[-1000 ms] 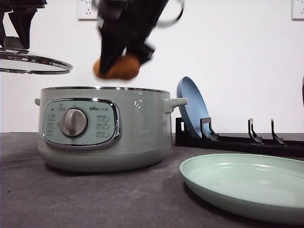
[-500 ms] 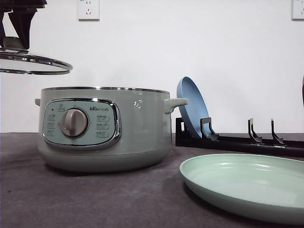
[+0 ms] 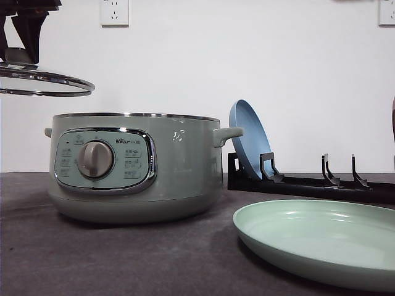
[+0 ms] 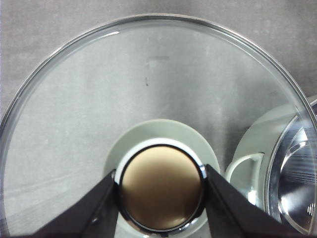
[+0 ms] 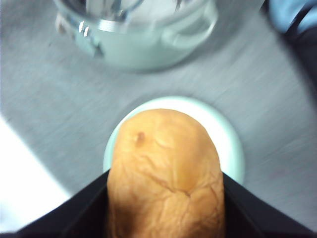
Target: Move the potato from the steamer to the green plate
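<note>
Surface: a dark grey, matte table [image 3: 123, 259] before a plain white wall [image 3: 296, 74] carrying a socket [image 3: 115, 11] at upper left and part of another at the upper right corner.

Steamer [image 3: 136, 166] stands left of centre, uncovered, its dial [image 3: 95, 160] facing the camera. Its glass lid [image 3: 43, 82] hangs level in the air above and to the left of the pot, clear of the rim. In the left wrist view the left gripper [image 4: 161, 198] clamps the lid's knob [image 4: 161, 193], one finger on each side. Through the glass the grey table and part of the steamer's rim and handle are visible.

Green plate [image 3: 318, 240] lies flat at front right, apart from the steamer. Behind it a black rack [image 3: 308, 182] holds a blue plate [image 3: 250, 139] standing on edge, leaning back.

Right gripper [image 5: 166, 198] pinches the potato [image 5: 166, 173] between its two fingers. In the right wrist view the potato is held in the air above the green plate [image 5: 233, 144], with the steamer [image 5: 138, 34] further off. That view is motion-blurred.

Change: one second ago the front view showed the right arm and potato directly above the steamer; half a second ago they had left that view. Lid, steamer and plates are unmoved
</note>
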Controlling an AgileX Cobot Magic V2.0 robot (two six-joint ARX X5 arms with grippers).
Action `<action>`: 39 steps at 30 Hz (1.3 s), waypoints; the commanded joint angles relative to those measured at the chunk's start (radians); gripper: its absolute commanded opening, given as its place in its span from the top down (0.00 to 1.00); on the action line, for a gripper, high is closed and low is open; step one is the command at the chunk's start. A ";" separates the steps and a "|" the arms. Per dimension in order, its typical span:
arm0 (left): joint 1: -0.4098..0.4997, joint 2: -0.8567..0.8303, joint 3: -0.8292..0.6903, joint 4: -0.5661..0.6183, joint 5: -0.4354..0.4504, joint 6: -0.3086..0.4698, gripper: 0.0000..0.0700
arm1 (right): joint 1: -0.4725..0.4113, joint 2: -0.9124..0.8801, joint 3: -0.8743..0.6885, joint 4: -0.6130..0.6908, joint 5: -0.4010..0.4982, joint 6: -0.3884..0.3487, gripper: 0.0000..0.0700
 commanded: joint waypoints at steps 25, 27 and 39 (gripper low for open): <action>-0.002 -0.002 0.041 0.031 0.002 -0.006 1.00 | 0.005 0.229 -0.538 0.723 -0.001 0.294 0.62; -0.002 -0.002 0.041 0.031 0.002 -0.006 1.00 | 0.005 0.262 -0.538 0.741 -0.001 0.294 0.62; -0.002 -0.002 0.040 0.031 0.002 -0.006 1.00 | 0.005 0.318 -0.538 0.750 0.016 0.287 0.62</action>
